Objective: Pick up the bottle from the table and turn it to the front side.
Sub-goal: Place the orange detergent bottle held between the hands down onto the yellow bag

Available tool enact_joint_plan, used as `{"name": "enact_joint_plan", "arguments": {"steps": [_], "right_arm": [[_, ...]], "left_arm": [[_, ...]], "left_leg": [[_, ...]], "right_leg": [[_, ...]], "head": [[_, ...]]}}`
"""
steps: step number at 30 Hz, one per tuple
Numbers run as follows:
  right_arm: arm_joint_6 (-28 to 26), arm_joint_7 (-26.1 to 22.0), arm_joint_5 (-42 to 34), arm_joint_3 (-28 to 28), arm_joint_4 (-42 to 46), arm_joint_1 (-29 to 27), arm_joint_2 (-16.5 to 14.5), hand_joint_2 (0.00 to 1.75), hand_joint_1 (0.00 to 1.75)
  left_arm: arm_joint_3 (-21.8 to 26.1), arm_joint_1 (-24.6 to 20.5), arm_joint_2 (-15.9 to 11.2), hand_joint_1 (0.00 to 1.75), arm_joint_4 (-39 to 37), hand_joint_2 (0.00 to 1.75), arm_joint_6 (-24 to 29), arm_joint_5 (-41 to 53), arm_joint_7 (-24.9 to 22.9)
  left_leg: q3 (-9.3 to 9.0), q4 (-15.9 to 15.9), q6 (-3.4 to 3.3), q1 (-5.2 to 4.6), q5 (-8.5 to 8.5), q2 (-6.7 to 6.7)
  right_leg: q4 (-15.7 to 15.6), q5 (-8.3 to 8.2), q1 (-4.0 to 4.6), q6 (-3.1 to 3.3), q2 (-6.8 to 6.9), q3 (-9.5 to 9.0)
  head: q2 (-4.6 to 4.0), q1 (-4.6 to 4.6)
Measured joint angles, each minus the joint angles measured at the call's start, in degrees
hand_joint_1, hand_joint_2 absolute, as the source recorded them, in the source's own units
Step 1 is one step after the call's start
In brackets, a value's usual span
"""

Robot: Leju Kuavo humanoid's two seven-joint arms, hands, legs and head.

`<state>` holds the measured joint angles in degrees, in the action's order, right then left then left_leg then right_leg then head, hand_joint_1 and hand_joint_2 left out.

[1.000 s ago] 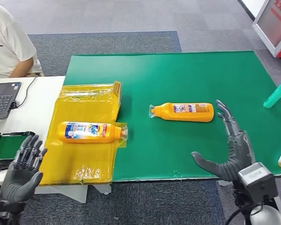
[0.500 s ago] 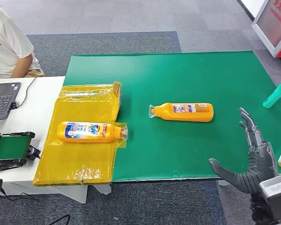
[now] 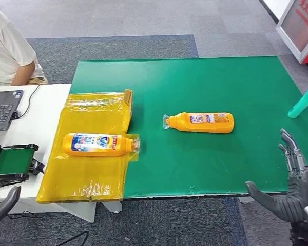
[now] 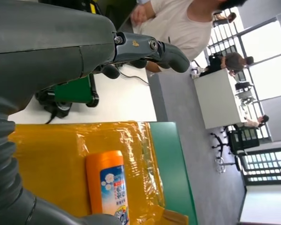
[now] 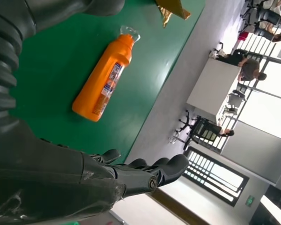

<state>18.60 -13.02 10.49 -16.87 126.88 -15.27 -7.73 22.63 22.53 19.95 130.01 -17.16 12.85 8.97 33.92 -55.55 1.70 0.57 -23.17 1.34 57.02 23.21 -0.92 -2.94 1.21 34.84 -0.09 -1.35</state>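
The right hand (image 3: 295, 189) has its fingers (image 3: 290, 151) spread apart and holds nothing. The left hand (image 4: 61, 51) is also open and empty. The bottle (image 3: 200, 122) lies flat on the green mat (image 3: 222, 82), at ten o'clock from the right hand, well apart.

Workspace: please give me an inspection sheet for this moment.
Surface: green mat; white table beside it.
Job's things: orange bottle lying on its side on the mat, untouched.
Clutter: second bottle lying on yellow bag; teal bottle at mat's edge; laptop.
Hands: right hand open, off the bottle; left hand open.
Cables: one from the laptop.
Surroundings: seated person; grey carpet.
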Motion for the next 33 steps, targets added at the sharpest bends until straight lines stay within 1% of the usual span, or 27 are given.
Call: {"name": "enact_joint_plan", "arguments": {"steps": [3,7,9,14,17,20,23,25,28,31,33], "right_arm": [[0.9,1.6,0.4,-1.4,-0.4,1.1,-1.2,1.75,0.0],[1.2,3.7,1.1,-1.7,-1.1,2.3,-3.2,1.75,0.0],[1.3,4.6,1.4,-1.6,-1.5,2.5,-3.9,1.75,0.0],[2.5,7.1,1.3,0.6,-4.1,2.0,-4.6,1.75,0.0],[2.8,7.1,0.7,3.4,-7.1,1.2,-4.3,1.75,0.0],[2.8,6.8,0.4,6.2,-9.6,0.8,-3.7,1.75,0.0],[2.5,6.4,-1.0,8.7,-11.9,1.1,-2.7,1.75,0.0],[1.6,5.9,-2.2,11.1,-14.5,2.4,-1.7,1.75,0.0],[0.1,4.7,-3.0,15.2,-18.5,4.8,-0.4,1.75,0.0],[-1.0,3.8,-3.1,18.1,-21.5,6.4,0.7,1.75,0.0],[-1.7,3.4,-2.5,19.5,-23.1,7.2,1.1,1.75,0.0]], "left_arm": [[-1.2,-1.4,0.0,0.0,-0.2,1.75,0.2,1.9,1.1],[-1.0,-2.3,-0.2,0.0,-0.4,1.75,-1.3,2.9,2.2],[-0.9,-2.5,-0.3,0.0,-0.6,1.75,-3.6,3.3,2.8],[-0.2,-2.6,-0.5,0.0,-2.9,1.75,-12.3,3.0,5.2],[-0.4,-2.8,-1.1,0.0,-5.7,1.75,-14.2,1.7,6.3],[-0.9,-3.1,-2.1,0.0,-8.3,1.75,-14.2,1.0,7.1],[-2.6,-4.1,-3.4,0.0,-11.0,1.75,-12.3,0.9,8.0],[-5.3,-5.7,-4.7,0.0,-13.9,1.75,-9.8,0.4,8.0],[-10.8,-7.5,-6.7,0.0,-17.8,1.75,-7.0,-1.3,7.2],[-15.3,-7.5,-8.6,0.0,-19.8,1.75,-5.6,-2.5,6.4],[-17.5,-7.2,-9.7,0.0,-20.6,1.75,-5.0,-4.0,5.7]], "left_leg": [[-0.02,0.0,0.01,0.0,0.01,0.0],[-0.04,0.0,0.03,0.01,0.04,0.0],[-0.03,0.0,0.03,0.01,0.04,0.0],[-0.02,0.0,0.0,0.0,0.0,0.0],[-0.02,0.0,0.0,0.0,0.0,0.0],[-0.03,0.0,0.02,0.01,0.01,0.0],[-0.04,0.0,0.03,0.01,0.03,0.0],[-0.03,0.0,0.02,0.01,0.06,0.0],[-0.04,0.0,0.01,0.0,0.11,0.0],[-0.03,0.0,-0.01,0.0,0.15,0.0],[-0.02,0.0,-0.02,0.0,0.15,0.0]], "right_leg": [[0.0,-0.01,0.0,0.01,-0.01,-0.01],[0.0,-0.02,0.01,0.03,-0.01,0.0],[0.0,-0.01,0.02,0.02,-0.01,-0.01],[0.0,0.01,0.0,0.0,-0.01,-0.02],[0.0,0.01,0.0,0.0,-0.01,-0.02],[0.0,0.01,0.01,0.0,-0.01,0.0],[0.0,0.0,0.01,0.01,-0.01,0.0],[0.0,-0.03,0.01,0.02,-0.01,-0.01],[0.0,-0.1,0.01,0.05,-0.02,-0.03],[0.0,-0.12,0.01,0.06,-0.01,-0.03],[0.0,-0.12,0.01,0.06,-0.01,-0.02]], "head": [[0.0,0.0],[0.0,0.01],[-0.01,0.01],[0.0,-0.01],[0.0,0.0],[0.0,0.01],[0.0,0.01],[0.0,0.01],[-0.01,0.01],[-0.01,0.01],[0.0,0.01]]}}
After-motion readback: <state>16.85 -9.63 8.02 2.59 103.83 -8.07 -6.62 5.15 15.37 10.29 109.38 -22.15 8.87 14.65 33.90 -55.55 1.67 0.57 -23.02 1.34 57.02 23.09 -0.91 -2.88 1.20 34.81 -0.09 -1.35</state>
